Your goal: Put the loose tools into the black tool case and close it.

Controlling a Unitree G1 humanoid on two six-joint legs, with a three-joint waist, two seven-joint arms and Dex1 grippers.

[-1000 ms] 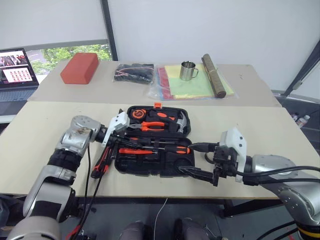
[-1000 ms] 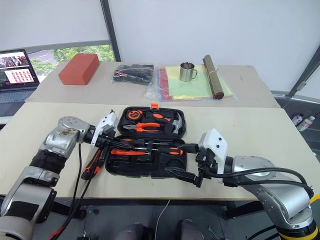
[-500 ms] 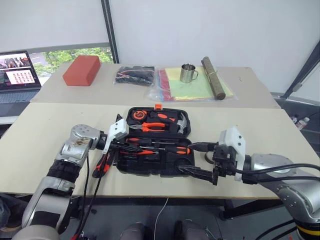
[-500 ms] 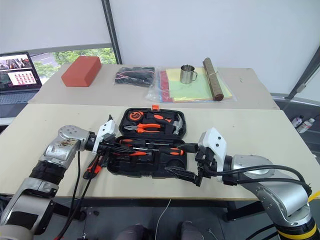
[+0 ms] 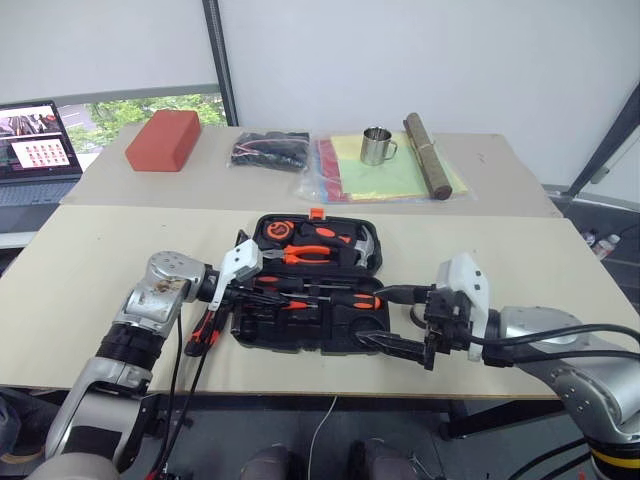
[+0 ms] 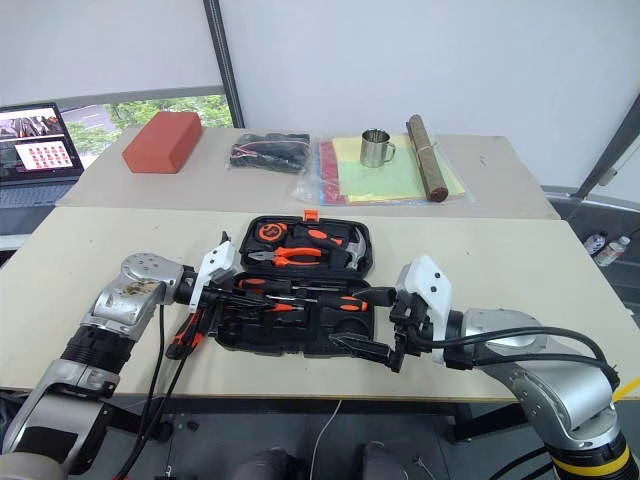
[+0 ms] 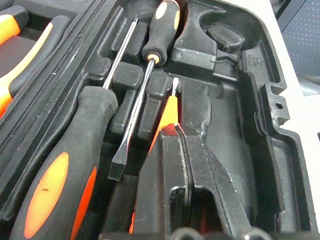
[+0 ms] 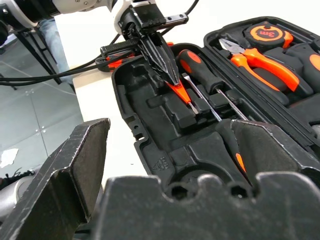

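The black tool case [image 5: 315, 285] lies open on the near table [image 5: 80, 260], lid half away from the robot, tray half toward it. The lid holds the orange-handled pliers [image 5: 300, 252], the tape measure [image 5: 277, 229] and the hammer [image 5: 352, 238]. In the tray, two slim screwdrivers [image 7: 150, 65] already sit side by side in their grooves.

The left claw [image 7: 187, 155] is pressed together, its tips pressing on top of the all-orange tester pen [image 7: 167, 112], which lies in the tray. The pen's metal tip points along the tray, just beside the screwdriver blades and over the next recess. Against a second ago, the left claw has barely shifted; the wrist has only turned a little, so the pen now seems to lie more nearly along its groove. That reads as pushing the pen down into its groove, not a new reach. Whether the pen is fully seated or resting on a rib, I cannot tell.

The right claw [image 5: 400, 320] stands spread wide and empty at the tray's right front corner, apart from the tools, and has stayed put over the same second.

An orange-and-black tool [image 5: 203, 330], probably the utility knife, lies on the table just beside the case's left edge, under the left arm's cables. So the task is partway: one tool is being pressed into place, at least one is loose outside, and the lid is not yet closed. The tape roll cannot be made out.
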